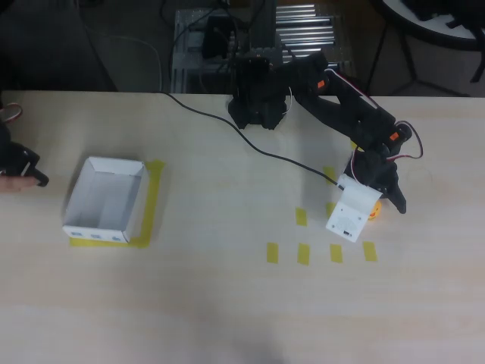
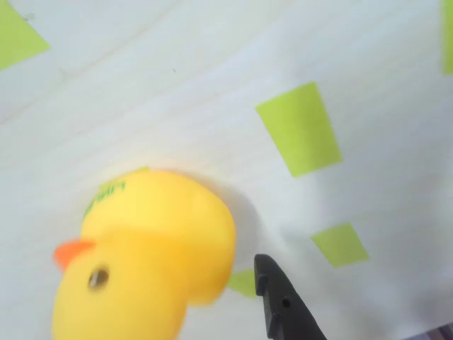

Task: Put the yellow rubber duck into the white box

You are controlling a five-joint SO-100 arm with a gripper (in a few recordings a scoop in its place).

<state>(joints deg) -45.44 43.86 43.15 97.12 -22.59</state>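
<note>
The yellow rubber duck (image 2: 145, 258) lies on the pale table with its orange beak pointing left in the wrist view; in the overhead view a small part of the duck (image 1: 374, 214) peeks out beside the white camera mount. My gripper (image 1: 383, 208) hangs low over it, open, at the right of the table. One black finger (image 2: 283, 306) stands just right of the duck, with a thin gap between them; the other finger is out of frame. The white box (image 1: 105, 200) sits empty far to the left, blue marks on its near wall.
Small yellow tape rectangles (image 1: 303, 253) lie in a row near the duck, and yellow tape (image 1: 154, 199) frames the box. A black cable (image 1: 258, 148) runs from the back edge across the table. A person's hand rests at the left edge.
</note>
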